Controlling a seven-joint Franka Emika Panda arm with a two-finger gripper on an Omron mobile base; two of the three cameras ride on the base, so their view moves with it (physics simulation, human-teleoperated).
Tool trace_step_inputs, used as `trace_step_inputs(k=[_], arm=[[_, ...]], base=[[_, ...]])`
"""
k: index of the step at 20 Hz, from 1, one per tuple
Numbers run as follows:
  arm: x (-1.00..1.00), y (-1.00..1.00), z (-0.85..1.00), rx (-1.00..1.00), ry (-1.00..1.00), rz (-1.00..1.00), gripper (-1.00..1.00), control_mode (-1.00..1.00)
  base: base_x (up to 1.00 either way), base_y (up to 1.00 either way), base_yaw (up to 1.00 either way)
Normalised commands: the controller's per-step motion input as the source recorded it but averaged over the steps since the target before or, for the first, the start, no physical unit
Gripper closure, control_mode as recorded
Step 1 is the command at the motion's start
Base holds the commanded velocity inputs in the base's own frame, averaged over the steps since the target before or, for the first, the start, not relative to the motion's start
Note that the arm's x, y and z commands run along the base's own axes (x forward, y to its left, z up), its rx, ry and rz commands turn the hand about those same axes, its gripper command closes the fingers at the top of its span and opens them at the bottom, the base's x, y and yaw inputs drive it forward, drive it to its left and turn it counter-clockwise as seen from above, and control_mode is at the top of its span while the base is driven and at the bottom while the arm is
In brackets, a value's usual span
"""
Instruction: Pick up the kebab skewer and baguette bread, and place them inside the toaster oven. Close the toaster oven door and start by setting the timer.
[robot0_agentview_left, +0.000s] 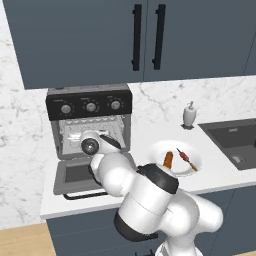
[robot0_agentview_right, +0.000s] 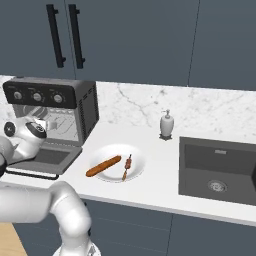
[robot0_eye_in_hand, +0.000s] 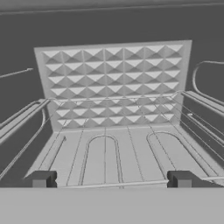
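Jaws (robot0_eye_in_hand: 111, 179) spread wide and empty, aimed into the toaster oven (robot0_agentview_left: 90, 105) over its dropped toaster oven door (robot0_agentview_left: 80, 175) — nothing loaded yet. Kebab skewer (robot0_agentview_right: 127, 167) and baguette bread (robot0_agentview_right: 103, 166) lie on my desk's white plate (robot0_agentview_right: 137, 157), so loading, door-closing and timer remain. My hand view gives the bare wire rack (robot0_eye_in_hand: 113, 153); base views give plate and knobs (robot0_agentview_left: 90, 106).

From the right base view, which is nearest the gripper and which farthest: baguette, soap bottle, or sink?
1. baguette bread, on the white plate beside the open toaster oven where the gripper reaches in.
2. soap bottle, by the wall.
3. sink, far right.
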Motion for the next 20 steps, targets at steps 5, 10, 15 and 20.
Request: trace_step_inputs(k=[5,10,15,20], arm=[[0.21,0.00,-0.12,0.00,-0.01,0.00,-1.00,-1.00],[0.13,0.00,0.00,0.00,-0.02,0.00,-1.00,-1.00],[0.16,0.00,0.00,0.00,0.00,0.00,-1.00,-1.00],[-0.01,0.00,0.11,0.00,-0.04,0.00,-1.00,-1.00]], base=[[0.00,0.00,0.00],[0.00,0.00,0.00],[0.00,0.00,0.00],[0.00,0.00,0.00]])
